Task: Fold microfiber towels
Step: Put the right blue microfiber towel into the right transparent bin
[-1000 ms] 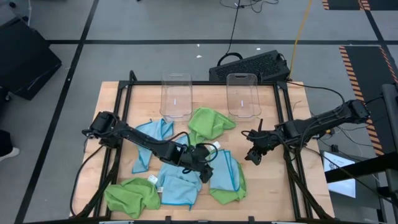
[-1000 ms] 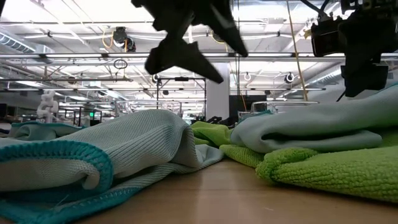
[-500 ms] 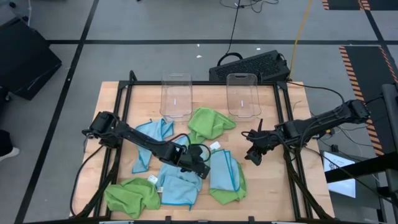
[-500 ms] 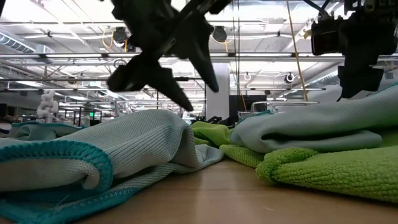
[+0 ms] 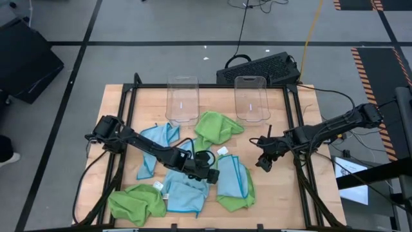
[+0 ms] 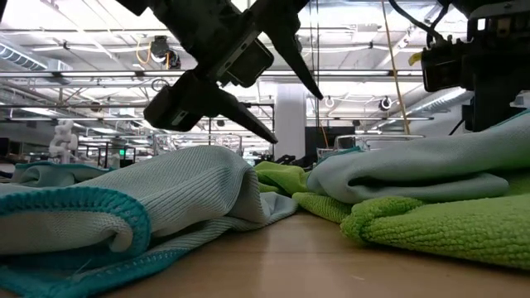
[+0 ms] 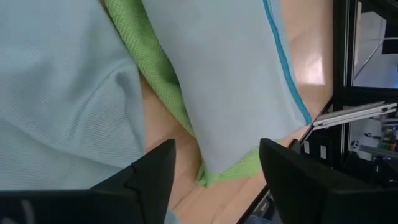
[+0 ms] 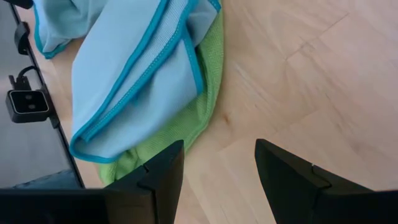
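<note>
left pincer (image 5: 207,173): fingers apart, empty, above blue towel (image 5: 187,191)
right pincer (image 5: 262,160): fingers apart, empty, over bare desk (image 5: 277,187)

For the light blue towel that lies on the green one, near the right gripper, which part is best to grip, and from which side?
Grip the light blue towel at its far corner, nearest the bins. There the teal hem lies flat and free. The open right gripper should probably come from above on the bare-wood side, though the green towel shows along that side and at the near end.

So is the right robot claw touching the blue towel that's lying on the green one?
Apart. In the right wrist view the open right gripper frames bare wood, with the blue towel and green towel off to one side. The high view shows the same gap.
</note>
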